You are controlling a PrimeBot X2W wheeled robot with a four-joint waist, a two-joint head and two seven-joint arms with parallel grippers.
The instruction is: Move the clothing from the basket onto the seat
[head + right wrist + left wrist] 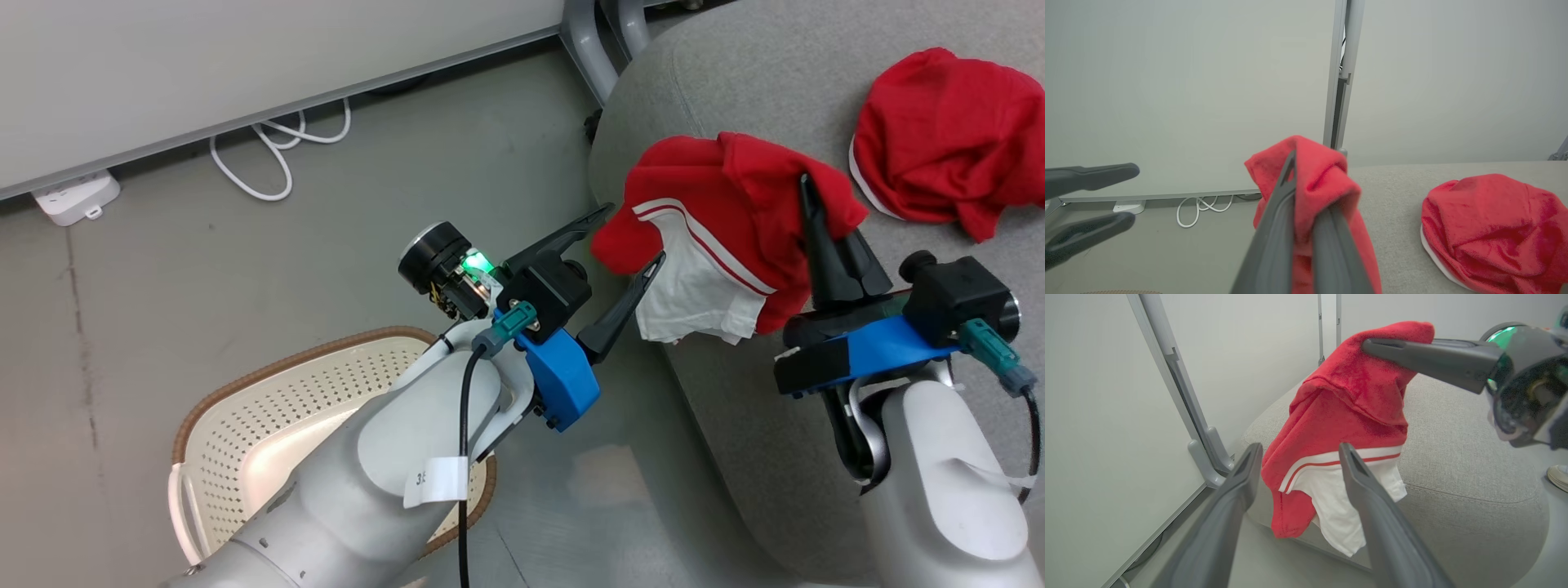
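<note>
Where the seat (735, 73) ends at its edge above open floor (245, 269), right gripper (807, 188) is clamped on red garment (718, 188) hanging over it; left gripper (634, 233) gapes just beside; second garment (947, 131) lies further in.

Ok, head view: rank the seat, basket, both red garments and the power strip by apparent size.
1. Grey seat.
2. Basket, partly behind the left arm.
3. Held red garment and crumpled red garment: alike, the crumpled one cropped, so unranked.
4. White power strip.

Seat (735, 106) holds one red garment (947, 131), perhaps two; basket (277, 408) on floor (245, 269).
</note>
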